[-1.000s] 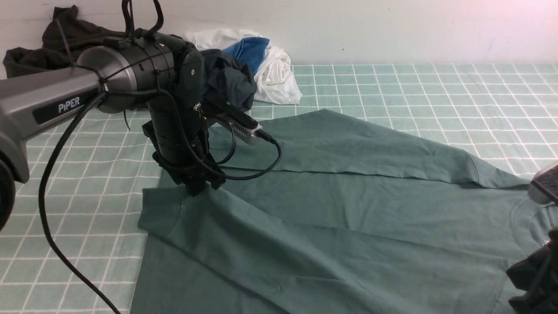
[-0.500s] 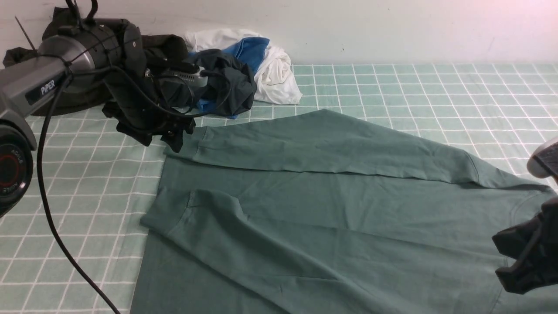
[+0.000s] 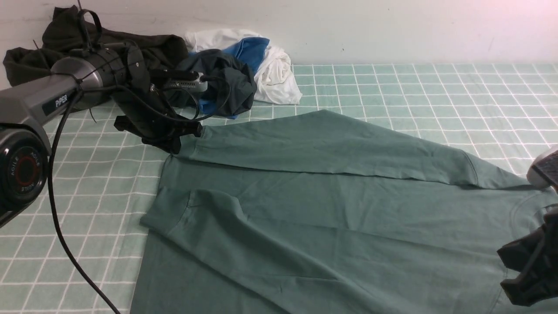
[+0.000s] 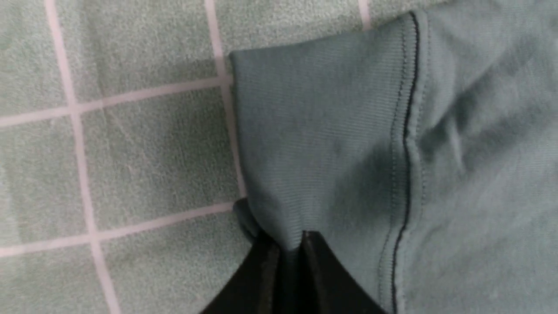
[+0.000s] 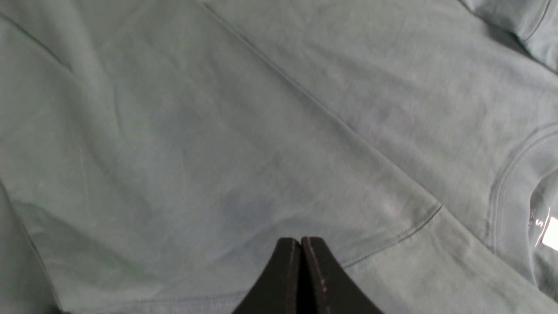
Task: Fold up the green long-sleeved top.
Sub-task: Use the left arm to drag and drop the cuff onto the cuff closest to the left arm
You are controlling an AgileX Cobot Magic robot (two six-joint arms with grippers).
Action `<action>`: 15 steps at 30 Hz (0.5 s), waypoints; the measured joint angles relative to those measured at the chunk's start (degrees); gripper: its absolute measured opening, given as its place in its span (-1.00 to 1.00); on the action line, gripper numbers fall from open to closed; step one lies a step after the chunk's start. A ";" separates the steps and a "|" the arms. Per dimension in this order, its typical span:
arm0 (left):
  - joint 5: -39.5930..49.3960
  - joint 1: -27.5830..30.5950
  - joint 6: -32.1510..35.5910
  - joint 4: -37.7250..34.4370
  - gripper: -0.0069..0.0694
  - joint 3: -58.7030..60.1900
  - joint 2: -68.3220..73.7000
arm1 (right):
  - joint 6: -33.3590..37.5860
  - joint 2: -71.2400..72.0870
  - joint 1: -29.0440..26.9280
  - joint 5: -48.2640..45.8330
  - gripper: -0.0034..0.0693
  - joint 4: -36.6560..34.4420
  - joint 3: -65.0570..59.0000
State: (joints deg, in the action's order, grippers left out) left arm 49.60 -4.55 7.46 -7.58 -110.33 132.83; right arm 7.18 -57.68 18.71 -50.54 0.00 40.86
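Observation:
The green long-sleeved top [image 3: 331,209] lies spread over the checked cover, both sleeves folded across its body. My left gripper [image 3: 174,146] is at the far sleeve's cuff, at the top's far left corner. In the left wrist view my left gripper [image 4: 290,240] is shut on the ribbed cuff [image 4: 314,126], with cloth pinched between the jaws. My right gripper [image 3: 529,279] hovers over the top's right side near the neck. In the right wrist view my right gripper [image 5: 301,241] is shut with nothing in it, above the top [image 5: 244,131].
A blackish garment [image 3: 65,39] lies at the far left by the wall. A dark teal-grey garment [image 3: 231,83] with blue and white cloth [image 3: 270,65] lies beside it. The green checked cover [image 3: 436,91] stretches to the right.
My left arm let the near sleeve lie on the top's body, moved back and left to the far sleeve's cuff and lowered onto it. My right gripper shifted slightly at the right edge.

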 joint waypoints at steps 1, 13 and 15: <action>0.12 0.00 0.00 0.00 -0.75 0.00 -0.77 | 0.00 0.00 0.00 -0.49 -0.94 0.00 0.00; 7.23 0.00 0.00 0.06 -0.75 0.00 -7.06 | 0.00 0.00 0.00 -1.17 -0.94 0.00 0.00; 10.99 0.00 0.00 -0.20 -0.75 0.17 -9.01 | 0.00 0.00 0.00 -1.30 -0.94 0.00 0.00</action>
State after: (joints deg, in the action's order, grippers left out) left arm 60.59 -4.55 7.46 -7.78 -110.15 123.82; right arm 7.18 -57.68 18.71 -51.85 0.00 40.86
